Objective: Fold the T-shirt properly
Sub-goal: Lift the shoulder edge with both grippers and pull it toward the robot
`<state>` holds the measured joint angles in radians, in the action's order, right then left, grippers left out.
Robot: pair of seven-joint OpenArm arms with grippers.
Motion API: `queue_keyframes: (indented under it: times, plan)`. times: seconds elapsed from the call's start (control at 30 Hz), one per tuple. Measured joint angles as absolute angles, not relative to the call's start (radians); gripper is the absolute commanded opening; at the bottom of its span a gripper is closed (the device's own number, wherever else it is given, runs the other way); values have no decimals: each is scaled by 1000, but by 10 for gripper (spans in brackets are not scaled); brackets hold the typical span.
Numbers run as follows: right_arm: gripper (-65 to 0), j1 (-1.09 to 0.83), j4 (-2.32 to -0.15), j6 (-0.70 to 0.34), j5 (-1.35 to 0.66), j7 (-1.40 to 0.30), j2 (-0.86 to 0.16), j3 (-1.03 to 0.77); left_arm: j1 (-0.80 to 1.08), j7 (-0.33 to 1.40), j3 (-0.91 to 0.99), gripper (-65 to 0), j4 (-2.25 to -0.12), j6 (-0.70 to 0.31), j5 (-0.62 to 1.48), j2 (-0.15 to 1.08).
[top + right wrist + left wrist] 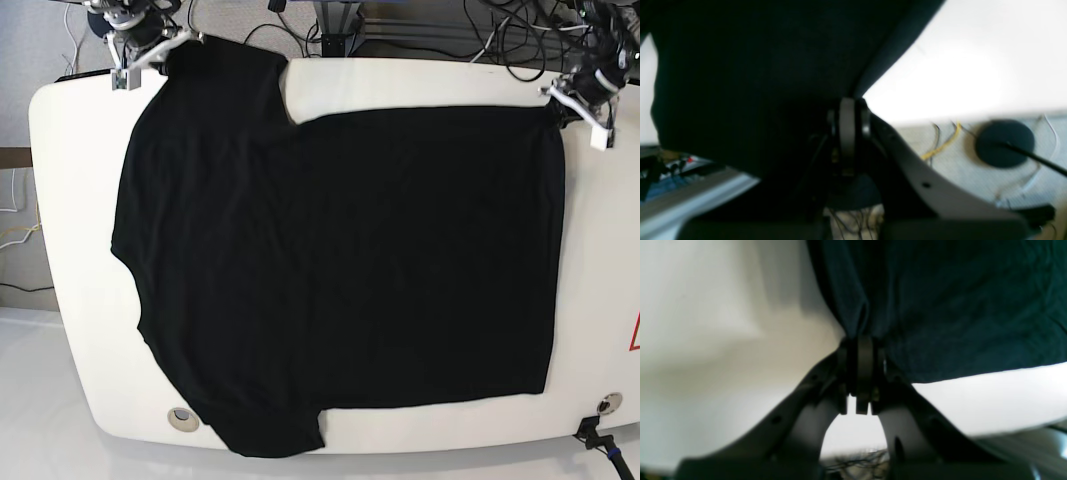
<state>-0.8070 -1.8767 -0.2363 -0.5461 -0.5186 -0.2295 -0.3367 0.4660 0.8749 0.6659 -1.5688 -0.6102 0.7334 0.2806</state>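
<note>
1. The surface (75,250) is a big white rounded top, and the T-shirt (340,260) covers most of it. It's spread flat, with the body running across the middle, one sleeve poking up at the far edge and another hanging toward the near edge.

2. The shirt itself is plain black cloth, large and floppy. My guess is it's light, has zero stiffness, and will sag and drag wherever it isn't supported. It probably won't slip on the tabletop, but it'll bunch easily. Nothing here is fragile.

3. The best places to grab look like the hems and corners, pinching a small ridge of fabric and lifting both far corners together so the fold stays square.

4. Left tool (862,373): clamped shut on a pinch of the shirt's edge, with the cloth gathered into a little pleat right at the tips.

5. Right tool (848,133): also closed on the fabric, at the far sleeve corner, with dark cloth draped over it.
</note>
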Motion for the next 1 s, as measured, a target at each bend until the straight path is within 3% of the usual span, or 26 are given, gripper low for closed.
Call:
queue_keyframes:
  times: [0.23,0.73,0.9,1.0]
  plan:
    - [-650,-915,-1982,-240,-554,-519,-233,-402,612,867,748,-650,-1684,-618,753,280]
    - [-650,-984,-2072,-258,-684,-557,-236,-504,654,953,830,-650,-1733,-649,792,281]
    - [-650,-933,-2141,-315,-672,-580,-233,-502,606,979,842,-650,-1756,-652,793,280]
    - [-650,-836,-2152,-293,-604,-580,-244,-457,533,965,838,-650,-1763,-648,783,293]
